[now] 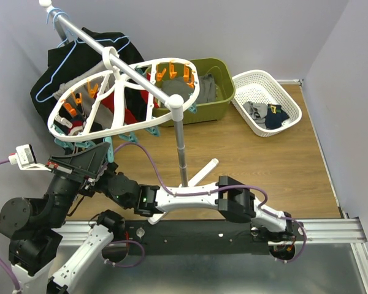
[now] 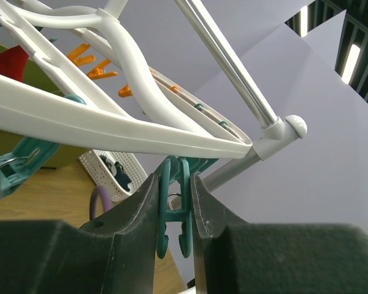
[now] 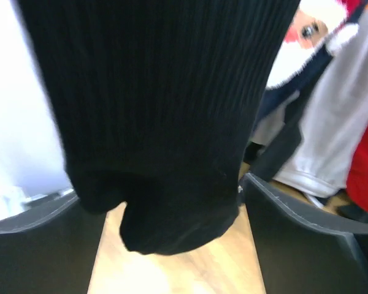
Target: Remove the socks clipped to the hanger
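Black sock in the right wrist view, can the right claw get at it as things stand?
Probably yes. The black sock hangs between the open fingers of the right claw, with nothing in front of it. The left claw is pinching a teal peg.

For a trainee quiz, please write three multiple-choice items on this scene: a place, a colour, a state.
1. Where lies the dark navy sock with a yellow mark?
A. green plastic bin
B. white plastic lattice basket
C. wooden table
2. What colour is the plastic peg between the fingers of the left gripper?
A. orange
B. teal
C. white
3. How is the right gripper at the black ribbed sock?
A. open
B. shut on it
C. far away
Answers: 1 B, it lies inside the basket. 2 B, the left wrist view shows teal. 3 A, its fingers stand wide apart.
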Tool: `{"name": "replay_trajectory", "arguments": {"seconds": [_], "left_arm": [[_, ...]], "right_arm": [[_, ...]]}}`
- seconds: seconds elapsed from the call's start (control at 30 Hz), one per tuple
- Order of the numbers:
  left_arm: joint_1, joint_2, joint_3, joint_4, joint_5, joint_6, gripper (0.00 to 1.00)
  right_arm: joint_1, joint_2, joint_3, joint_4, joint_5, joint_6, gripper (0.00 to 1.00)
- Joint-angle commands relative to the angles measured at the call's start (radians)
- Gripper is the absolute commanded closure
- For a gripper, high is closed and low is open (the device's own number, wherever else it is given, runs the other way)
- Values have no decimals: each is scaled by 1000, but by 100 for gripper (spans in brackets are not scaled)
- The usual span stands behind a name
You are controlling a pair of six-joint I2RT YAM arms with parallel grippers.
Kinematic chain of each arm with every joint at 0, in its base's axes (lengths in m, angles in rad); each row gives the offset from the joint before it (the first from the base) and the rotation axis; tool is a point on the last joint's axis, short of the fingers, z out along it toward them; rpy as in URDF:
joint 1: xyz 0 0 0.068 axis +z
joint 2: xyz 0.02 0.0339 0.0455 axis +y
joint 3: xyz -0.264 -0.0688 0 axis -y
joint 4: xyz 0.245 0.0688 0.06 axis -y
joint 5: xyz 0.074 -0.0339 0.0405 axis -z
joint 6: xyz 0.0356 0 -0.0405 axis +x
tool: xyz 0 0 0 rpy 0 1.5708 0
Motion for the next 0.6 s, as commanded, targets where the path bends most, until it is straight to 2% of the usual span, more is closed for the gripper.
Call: {"name": "replay_trajectory", "arguments": {"seconds": [0.0,0.03,0.1,0.17,0.23,0.33,0.37,0.4,0.47,0.5,0.57], "left_arm": [[-1,-25,19,17,58,-17,100],[1,-25,18,15,60,-14,100],[1,-30,10,18,57,-5,100],[1,-39,1,21,55,4,99],[1,-48,-13,21,55,4,98],[1,-54,-20,13,58,17,88],[-1,-54,-17,13,57,49,83],[1,-56,-10,15,58,75,71],[1,-62,2,15,60,130,59],[1,-65,13,15,63,193,46],[1,-80,24,15,69,257,32]], "right_arm": [[-10,45,37,16,52,-43,21],[-8,40,32,16,46,-40,32],[-10,19,4,28,26,-26,39],[-10,3,-32,44,25,-20,61],[-10,-15,-48,59,17,-15,75],[-8,-37,-54,28,5,3,83],[-8,-46,-65,25,2,12,83],[-8,-56,-84,15,-4,27,84],[-8,-87,-104,-4,-8,38,87],[-7,-99,-118,-14,-17,52,88],[-8,-138,-172,-22,-26,64,89]]}}
